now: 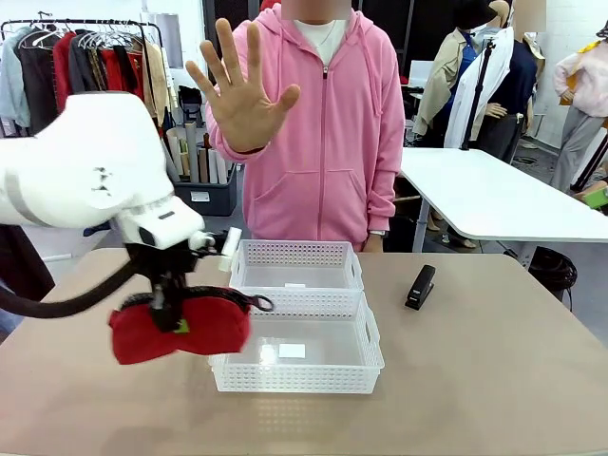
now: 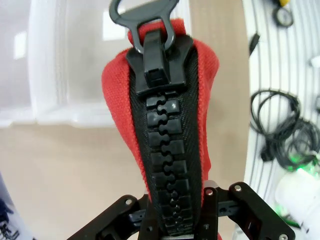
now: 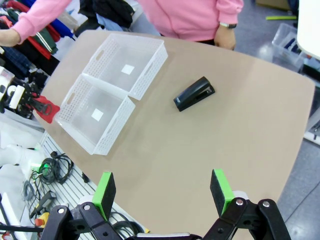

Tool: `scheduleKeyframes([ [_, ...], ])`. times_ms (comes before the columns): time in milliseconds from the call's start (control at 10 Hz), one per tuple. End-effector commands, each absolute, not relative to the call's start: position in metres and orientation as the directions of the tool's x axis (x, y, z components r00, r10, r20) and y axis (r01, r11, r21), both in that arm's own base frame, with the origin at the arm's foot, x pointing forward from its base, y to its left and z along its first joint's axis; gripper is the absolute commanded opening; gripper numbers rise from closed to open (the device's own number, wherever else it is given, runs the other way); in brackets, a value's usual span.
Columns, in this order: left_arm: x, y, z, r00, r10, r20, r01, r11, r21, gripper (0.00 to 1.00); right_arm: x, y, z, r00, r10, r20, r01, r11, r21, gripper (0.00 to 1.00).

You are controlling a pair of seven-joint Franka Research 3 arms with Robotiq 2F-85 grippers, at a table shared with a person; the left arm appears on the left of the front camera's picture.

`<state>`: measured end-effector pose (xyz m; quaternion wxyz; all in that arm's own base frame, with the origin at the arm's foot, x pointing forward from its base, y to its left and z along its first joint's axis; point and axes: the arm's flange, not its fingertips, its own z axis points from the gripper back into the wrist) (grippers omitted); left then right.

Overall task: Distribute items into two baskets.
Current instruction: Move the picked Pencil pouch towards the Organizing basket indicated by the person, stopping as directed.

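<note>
My left gripper [image 1: 177,315] is shut on the red zip pouch [image 1: 142,334], which hangs above the table just left of the near basket [image 1: 294,378]. In the left wrist view the pouch [image 2: 200,75] rises from between the fingers [image 2: 210,200], black zipper facing the camera. The far basket [image 1: 296,253] touches the near one; both hold nothing. The black stapler [image 1: 420,287] lies on the table right of the baskets. My right gripper [image 3: 162,192] is open high over the table, with the stapler [image 3: 195,93], the near basket [image 3: 120,125] and the far basket [image 3: 150,70] well off to its left.
A person in a pink hoodie stands at the far edge with one open hand [image 1: 242,90] raised, palm toward me. Cables [image 2: 280,130] lie on a white rail beside the table. A white table [image 1: 494,195] stands behind at right.
</note>
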<state>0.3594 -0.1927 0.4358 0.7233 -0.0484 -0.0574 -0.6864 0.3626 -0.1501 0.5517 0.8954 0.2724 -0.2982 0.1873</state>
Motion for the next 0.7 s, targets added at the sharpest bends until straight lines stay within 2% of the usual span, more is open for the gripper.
scheduleKeyframes([
  [0,0.353,-0.099,0.49,0.041,-0.999,0.031,0.999,0.041,0.016,0.0,0.364,-0.149,0.553,0.744,0.171,0.646,-0.503,0.78,0.373,1.0],
  [200,0.359,-0.069,0.516,0.034,-0.999,-0.039,0.999,0.034,-0.012,0.0,0.364,-0.149,0.553,0.744,0.171,0.646,-0.503,0.78,0.373,1.0],
  [300,0.37,-0.069,0.52,0.028,-1.0,0.012,0.999,0.028,-0.022,0.0,0.364,-0.149,0.553,0.744,0.171,0.646,-0.503,0.78,0.373,1.0],
  [600,0.385,-0.077,0.515,0.032,-0.998,0.059,0.999,0.03,-0.03,0.0,0.364,-0.149,0.553,0.744,0.171,0.646,-0.503,0.78,0.373,1.0],
])
